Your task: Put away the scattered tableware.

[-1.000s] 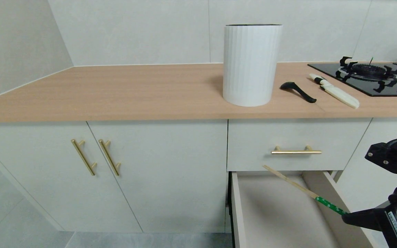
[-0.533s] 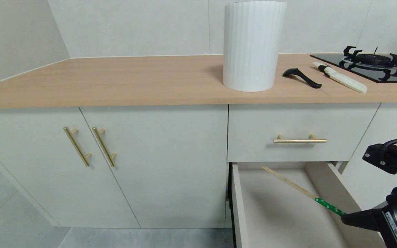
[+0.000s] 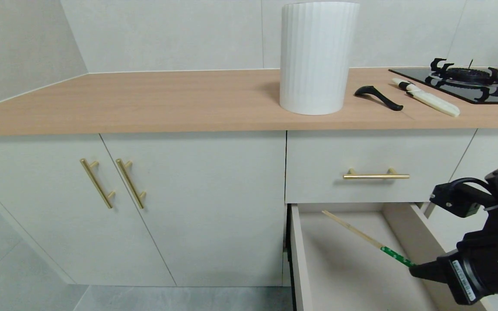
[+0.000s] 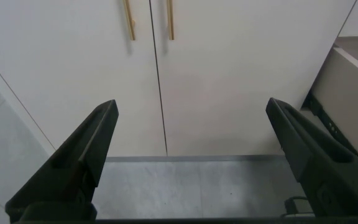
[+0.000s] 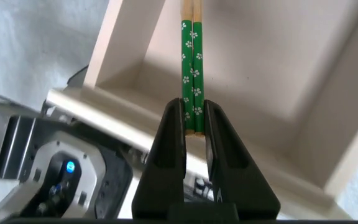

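My left gripper (image 4: 191, 111) hangs with its fingers wide apart and holding nothing, facing the cabinet doors (image 4: 229, 74). At the lower right of the head view, my right gripper (image 3: 422, 272) is clamped on the green patterned ends of the chopsticks (image 3: 361, 235), whose bare tips slant up and to the left over the open drawer (image 3: 297, 259). To do this well, I would level the chopsticks, lower them until they lie near the drawer floor and inside its walls, and only then part the fingers, so that neither stick bounces or rolls out over the rim. My count, from left to right: two cabinet doors, one white ribbed canister (image 3: 314, 60), two chopsticks, one black utensil (image 3: 378, 97) and one pale knife (image 3: 426, 100); the last two wait on the desk (image 3: 145, 103) at the upper right.
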You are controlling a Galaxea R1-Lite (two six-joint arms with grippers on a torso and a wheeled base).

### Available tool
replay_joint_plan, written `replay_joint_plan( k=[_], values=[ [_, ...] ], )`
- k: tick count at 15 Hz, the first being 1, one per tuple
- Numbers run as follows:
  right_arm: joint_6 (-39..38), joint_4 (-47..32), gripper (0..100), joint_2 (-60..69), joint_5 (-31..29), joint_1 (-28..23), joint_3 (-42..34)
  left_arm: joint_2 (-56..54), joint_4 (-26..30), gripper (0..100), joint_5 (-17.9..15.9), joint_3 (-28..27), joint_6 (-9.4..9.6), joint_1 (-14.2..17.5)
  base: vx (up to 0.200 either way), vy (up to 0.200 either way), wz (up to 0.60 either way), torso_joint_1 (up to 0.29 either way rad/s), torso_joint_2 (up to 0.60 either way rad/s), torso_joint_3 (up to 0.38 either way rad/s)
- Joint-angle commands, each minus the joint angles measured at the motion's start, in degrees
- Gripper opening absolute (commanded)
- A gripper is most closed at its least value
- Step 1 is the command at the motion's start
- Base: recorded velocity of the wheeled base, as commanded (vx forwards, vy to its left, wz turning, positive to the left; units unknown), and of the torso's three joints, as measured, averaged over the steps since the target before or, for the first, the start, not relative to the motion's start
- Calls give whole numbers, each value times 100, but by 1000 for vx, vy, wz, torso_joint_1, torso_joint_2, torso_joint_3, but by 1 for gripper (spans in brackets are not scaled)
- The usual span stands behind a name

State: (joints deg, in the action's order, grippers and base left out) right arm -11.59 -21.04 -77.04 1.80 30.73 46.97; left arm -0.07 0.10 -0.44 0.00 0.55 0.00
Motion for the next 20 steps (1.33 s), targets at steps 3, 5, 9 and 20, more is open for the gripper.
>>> replay_joint_plan(
  k=[3, 5, 9, 20],
  values=[
    [-546, 346, 0, -1445, -40, -23, 75, 7, -1, 100, 0, 0, -2, 0, 0, 0, 0, 0, 0, 0],
    [-722, 742, 0, -1964, -66, -23, 84, 7, -1, 100, 0, 0, -2, 0, 0, 0, 0, 0, 0, 0],
    [-1082, 1867, 0, -3018, -462, -15, -4, 7, -1, 100, 0, 0, 7, 0, 0, 0, 0, 0, 0, 0],
    [-1627, 2781, 0, -4345, -831, 3, 84, 7, -1, 100, 0, 0, 7, 0, 0, 0, 0, 0, 0, 0]
  ],
)
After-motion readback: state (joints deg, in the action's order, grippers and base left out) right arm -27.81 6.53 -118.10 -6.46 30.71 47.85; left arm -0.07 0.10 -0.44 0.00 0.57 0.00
